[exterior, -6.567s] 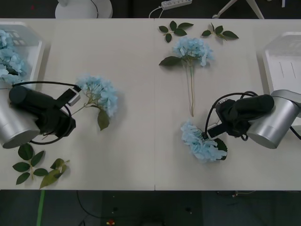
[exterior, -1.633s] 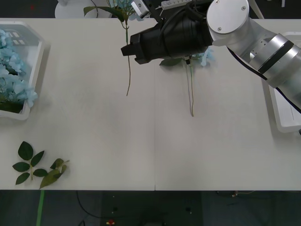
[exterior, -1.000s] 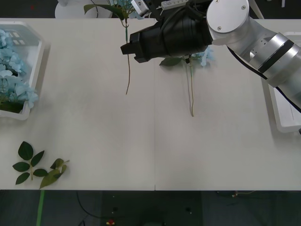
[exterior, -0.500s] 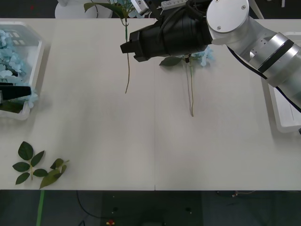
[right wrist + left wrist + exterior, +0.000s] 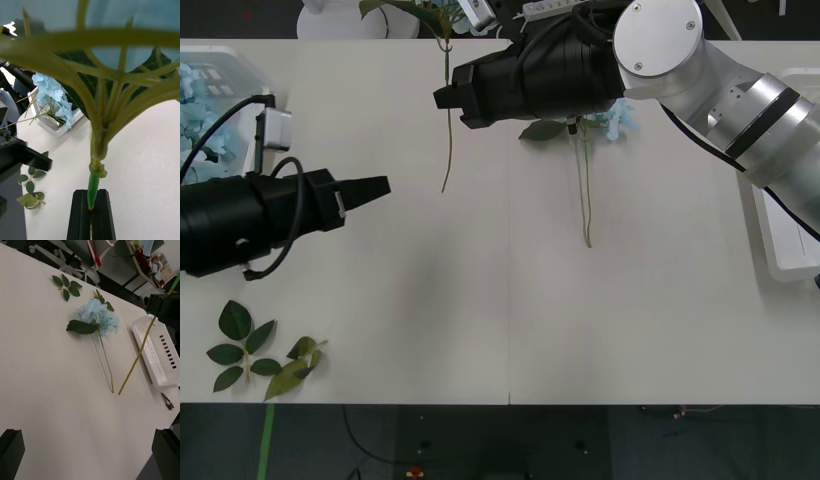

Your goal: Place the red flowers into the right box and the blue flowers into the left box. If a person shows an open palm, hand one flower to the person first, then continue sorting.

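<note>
My right gripper (image 5: 443, 100) reaches across to the table's far middle, shut on the stalk of a blue flower (image 5: 446, 150). In the right wrist view the black fingers (image 5: 80, 217) clamp the green stalk (image 5: 93, 183) under the flower's head. My left gripper (image 5: 383, 186) hovers open over the table's left part and points right. Another blue flower (image 5: 98, 313) (image 5: 585, 190) lies at the back, partly under the right arm. The left box (image 5: 230, 55) holds several blue flowers (image 5: 52, 95). The right box (image 5: 770, 110) stands at the right edge. No red flowers are on the table.
A loose leaf sprig (image 5: 260, 352) lies at the front left, and another sprig (image 5: 66, 285) lies at the back. A white power strip (image 5: 555, 8) sits beyond the table's far edge. Bare tabletop (image 5: 510, 310) spreads across the middle and front.
My left arm has swung out from over the left box and now points right over the table. The right gripper has picked up its flower, carried it to the far side and now barely moves.
</note>
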{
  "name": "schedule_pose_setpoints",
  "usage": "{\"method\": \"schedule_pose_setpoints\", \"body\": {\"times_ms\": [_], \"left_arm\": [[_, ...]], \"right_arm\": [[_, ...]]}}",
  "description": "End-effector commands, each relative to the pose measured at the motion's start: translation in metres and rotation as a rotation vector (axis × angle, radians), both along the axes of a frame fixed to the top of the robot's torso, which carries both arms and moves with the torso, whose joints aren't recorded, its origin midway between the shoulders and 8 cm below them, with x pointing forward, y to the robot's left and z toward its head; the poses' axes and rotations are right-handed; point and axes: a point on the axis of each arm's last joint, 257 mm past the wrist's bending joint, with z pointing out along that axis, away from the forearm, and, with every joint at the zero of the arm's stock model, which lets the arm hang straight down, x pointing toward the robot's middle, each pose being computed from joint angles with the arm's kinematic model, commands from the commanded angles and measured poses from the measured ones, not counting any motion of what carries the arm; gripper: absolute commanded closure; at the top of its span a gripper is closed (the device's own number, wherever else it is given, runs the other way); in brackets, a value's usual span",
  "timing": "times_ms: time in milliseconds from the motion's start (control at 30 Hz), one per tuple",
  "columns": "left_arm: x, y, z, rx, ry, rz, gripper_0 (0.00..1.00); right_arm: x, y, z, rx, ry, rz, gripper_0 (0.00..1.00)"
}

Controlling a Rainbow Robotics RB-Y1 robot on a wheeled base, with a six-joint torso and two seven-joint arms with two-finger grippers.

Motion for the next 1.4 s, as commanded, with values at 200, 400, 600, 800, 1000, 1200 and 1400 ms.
{"method": "schedule_pose_setpoints", "body": {"times_ms": [200, 400, 600, 800, 1000, 1200, 1400], "left_arm": [[0.036, -0.092, 0.036, -0.071, -0.082, -0.005, 0.0], [0.051, -0.123, 0.029, -0.058, -0.036, -0.005, 0.0], [0.074, -0.135, 0.027, -0.059, -0.031, 0.035, 0.0], [0.08, -0.138, 0.028, -0.067, -0.036, 0.046, 0.0], [0.083, -0.139, 0.029, -0.062, -0.042, 0.052, 0.99], [0.085, -0.139, 0.028, -0.059, -0.041, 0.053, 1.0], [0.086, -0.139, 0.029, -0.051, -0.049, 0.056, 1.0]], "right_arm": [[-0.009, 0.024, 0.027, 0.019, -0.022, 0.03, 1.0], [-0.008, 0.024, 0.027, 0.016, -0.025, 0.027, 1.0], [-0.006, 0.021, 0.025, 0.007, -0.033, 0.022, 1.0], [0.001, 0.016, 0.022, -0.009, -0.045, 0.005, 1.0], [0.004, 0.014, 0.02, -0.013, -0.043, -0.002, 1.0], [0.004, 0.014, 0.02, -0.017, -0.046, -0.002, 1.0], [0.006, 0.013, 0.019, -0.017, -0.048, -0.006, 1.0]]}}
